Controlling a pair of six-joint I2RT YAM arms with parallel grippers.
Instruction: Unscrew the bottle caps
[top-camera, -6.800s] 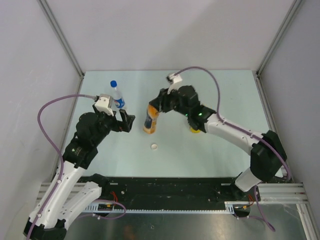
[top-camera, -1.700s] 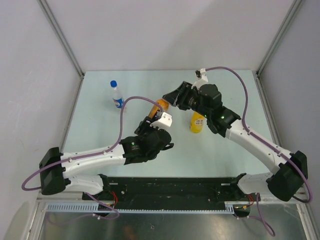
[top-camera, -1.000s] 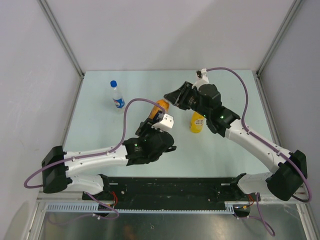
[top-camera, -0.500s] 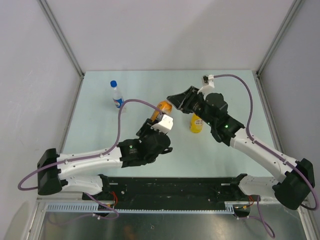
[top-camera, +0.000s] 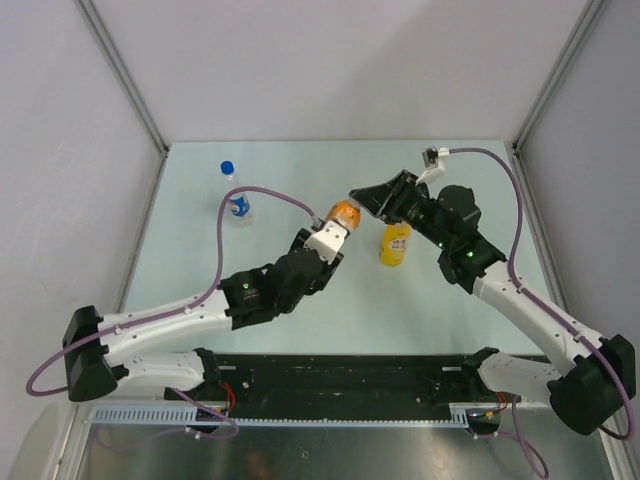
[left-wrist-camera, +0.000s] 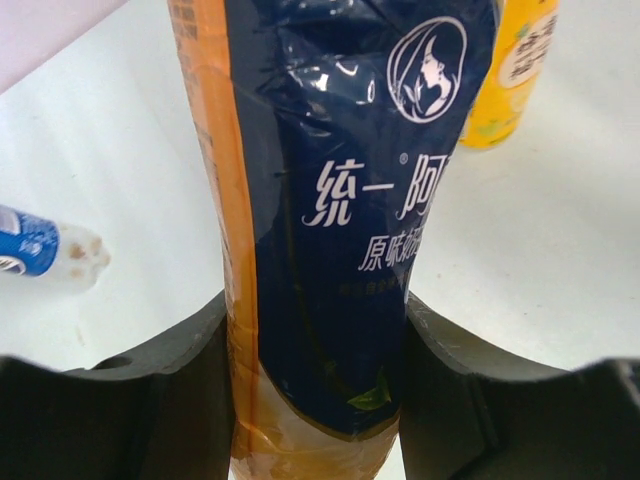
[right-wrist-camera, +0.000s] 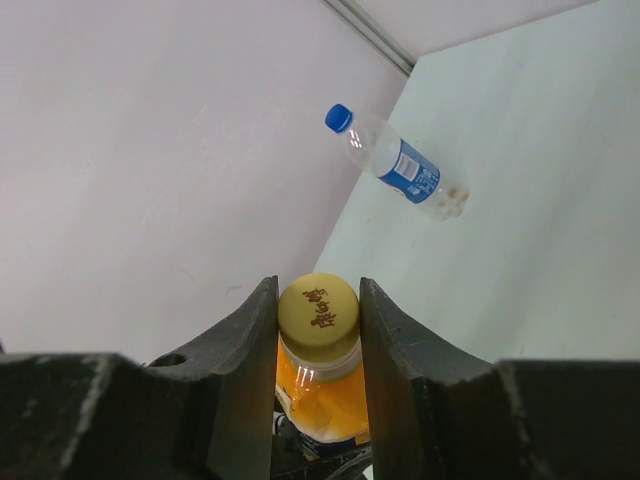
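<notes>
both white arms stretch in toward mid-table. the black left gripper (top-camera: 335, 226) has its jaws clamped partway; the black right gripper (right-wrist-camera: 318, 322), just beside it, is pinched narrow.

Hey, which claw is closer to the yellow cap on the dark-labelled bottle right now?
Right. The right claw pinches the yellow cap from both sides, while the left claw clamps the dark-labelled bottle lower down, on its body.
</notes>
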